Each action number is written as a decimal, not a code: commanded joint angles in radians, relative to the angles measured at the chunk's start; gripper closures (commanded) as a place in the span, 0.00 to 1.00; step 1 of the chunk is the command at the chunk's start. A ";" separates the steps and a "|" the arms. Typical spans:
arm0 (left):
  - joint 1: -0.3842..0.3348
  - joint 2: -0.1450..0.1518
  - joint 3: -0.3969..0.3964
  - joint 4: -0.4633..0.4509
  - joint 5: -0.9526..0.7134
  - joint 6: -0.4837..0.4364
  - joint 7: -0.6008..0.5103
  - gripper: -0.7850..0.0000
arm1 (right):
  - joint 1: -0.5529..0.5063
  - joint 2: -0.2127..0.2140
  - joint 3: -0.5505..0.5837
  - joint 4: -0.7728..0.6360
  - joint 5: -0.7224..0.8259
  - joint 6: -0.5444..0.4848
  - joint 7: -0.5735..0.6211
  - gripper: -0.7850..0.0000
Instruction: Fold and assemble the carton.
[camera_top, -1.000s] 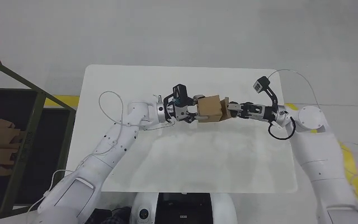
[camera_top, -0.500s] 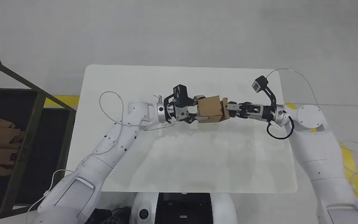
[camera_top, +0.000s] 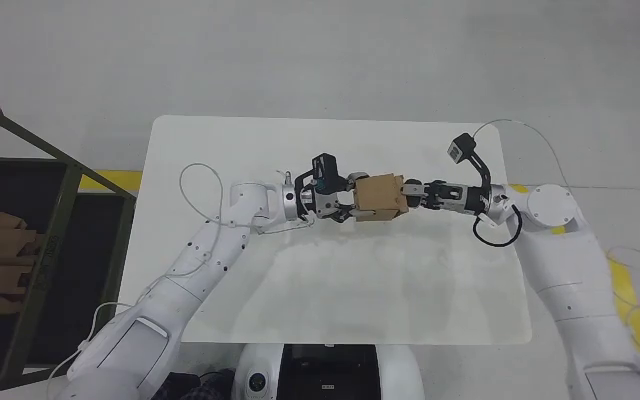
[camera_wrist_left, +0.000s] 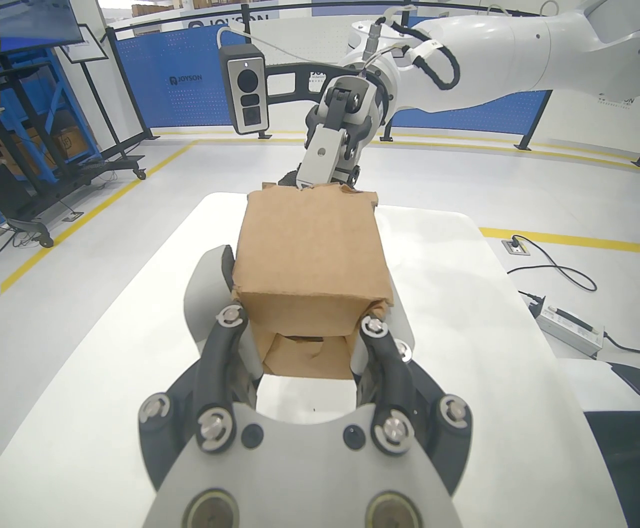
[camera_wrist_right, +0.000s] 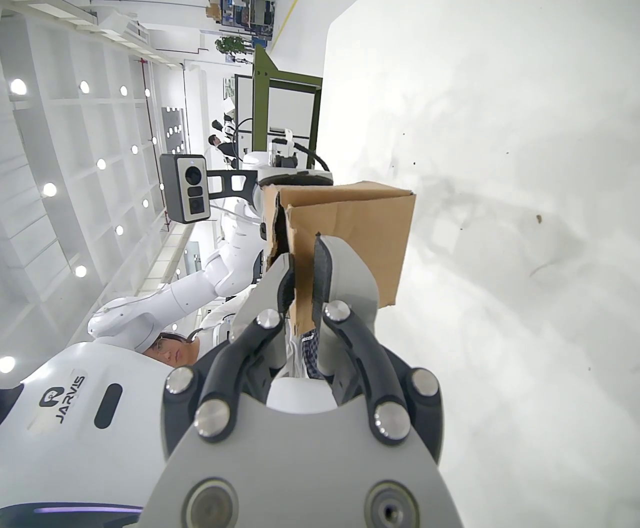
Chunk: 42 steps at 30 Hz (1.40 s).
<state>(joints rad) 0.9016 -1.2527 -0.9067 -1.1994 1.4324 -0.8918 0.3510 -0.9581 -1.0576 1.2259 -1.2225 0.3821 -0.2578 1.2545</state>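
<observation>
A small brown carton (camera_top: 378, 196) is held above the white table (camera_top: 250, 150) between both arms. My left gripper (camera_top: 345, 203) clamps one end of the carton (camera_wrist_left: 310, 250), its fingers (camera_wrist_left: 227, 340) pressing the two side walls; that end is open and loose inner flaps show. My right gripper (camera_top: 412, 191) is shut on a thin flap at the opposite end of the carton (camera_wrist_right: 350, 230), with the cardboard edge pinched between its fingers (camera_wrist_right: 325, 270). The right gripper (camera_wrist_left: 325, 165) also appears behind the carton in the left wrist view.
A dark green metal rack (camera_top: 40, 240) with stacked cartons (camera_top: 15, 250) stands off the table's left side. The table's near half (camera_top: 350, 290) is bare white. Cables run from both arms over the table.
The right gripper has pushed its flap in toward the carton, closing the gap at that end. The carton has shifted a little to the right between the two grippers.
</observation>
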 joint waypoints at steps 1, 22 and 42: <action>0.000 0.000 0.002 -0.001 0.006 0.005 0.001 0.49 | 0.001 0.000 -0.002 0.000 0.000 0.000 0.001 0.95; -0.002 -0.002 0.022 -0.001 0.030 0.017 0.031 0.50 | 0.016 -0.006 -0.048 -0.005 0.011 0.010 -0.016 0.95; -0.011 -0.001 0.000 0.037 -0.015 0.032 0.036 0.51 | -0.019 0.007 -0.013 -0.020 0.051 0.007 -0.010 0.87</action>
<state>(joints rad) 0.8909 -1.2538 -0.9048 -1.1654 1.4211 -0.8622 0.3879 -0.9764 -1.0506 1.2133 -1.2416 0.4330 -0.2498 1.2445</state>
